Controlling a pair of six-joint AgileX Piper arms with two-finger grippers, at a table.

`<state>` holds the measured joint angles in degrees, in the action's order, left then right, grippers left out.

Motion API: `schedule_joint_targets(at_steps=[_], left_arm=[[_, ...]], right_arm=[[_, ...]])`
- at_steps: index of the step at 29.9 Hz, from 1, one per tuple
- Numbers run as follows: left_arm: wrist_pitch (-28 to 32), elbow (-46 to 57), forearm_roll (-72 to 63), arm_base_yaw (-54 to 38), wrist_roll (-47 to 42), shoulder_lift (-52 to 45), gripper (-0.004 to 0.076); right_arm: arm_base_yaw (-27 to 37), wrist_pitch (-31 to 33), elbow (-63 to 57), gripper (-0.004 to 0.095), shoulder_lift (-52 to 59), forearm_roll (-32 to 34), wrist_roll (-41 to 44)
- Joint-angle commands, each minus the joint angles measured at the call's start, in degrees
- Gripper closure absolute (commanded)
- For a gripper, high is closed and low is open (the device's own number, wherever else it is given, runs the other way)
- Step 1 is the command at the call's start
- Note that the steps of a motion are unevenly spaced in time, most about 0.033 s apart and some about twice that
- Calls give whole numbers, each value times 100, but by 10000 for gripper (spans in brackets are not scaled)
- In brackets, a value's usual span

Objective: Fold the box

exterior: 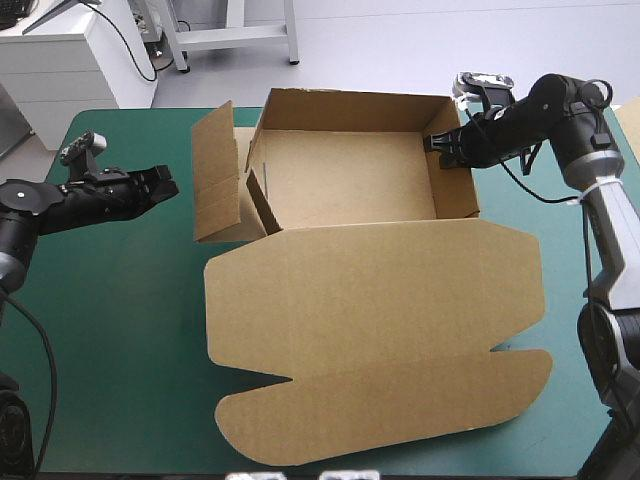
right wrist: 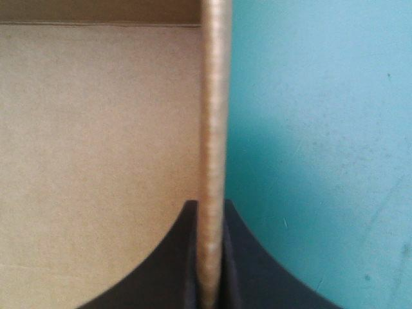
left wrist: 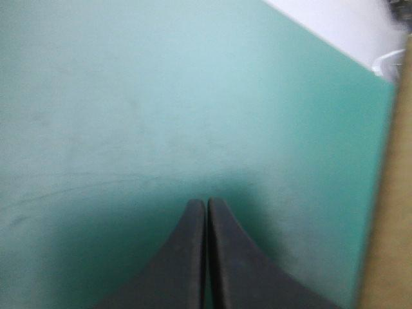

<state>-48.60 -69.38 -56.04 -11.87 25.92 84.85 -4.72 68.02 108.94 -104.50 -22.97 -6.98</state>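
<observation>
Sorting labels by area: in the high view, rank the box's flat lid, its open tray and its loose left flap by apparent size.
1. flat lid
2. open tray
3. loose left flap
The lid lies nearer the camera, but its lead looks plain.

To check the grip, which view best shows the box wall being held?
Right wrist view: the fingers clamp the box wall edge-on. High view shows this small; left wrist view, only another brown edge.
</observation>
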Motion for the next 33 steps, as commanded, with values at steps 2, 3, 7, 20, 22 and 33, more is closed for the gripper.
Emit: schedule_joint_targets(at_steps=[2,3,7,20,22,33], left_arm=[[-712,-190,-2280,-3,1302,-3,731],[-909,-190,-2441,-3,1470,8,731],[-1028,-190,-2422,-3,1591,-12,732],[-1946,-190,-2467,-3,1780,-541,732],[-1998,-190,-2455,-3,1780,-651,732],[-2143,-190,-1933,-3,1695,-815,731]], right_arm=[[44,-177,158,929,444,-354,-25],[44,-245,158,929,469,-354,-25],[44,-370,158,929,468,-512,-24],[-639,-1442,105,927,446,-9,40],[-758,-1633,105,927,446,-8,43],[-1333,-2091,105,927,446,540,254]])
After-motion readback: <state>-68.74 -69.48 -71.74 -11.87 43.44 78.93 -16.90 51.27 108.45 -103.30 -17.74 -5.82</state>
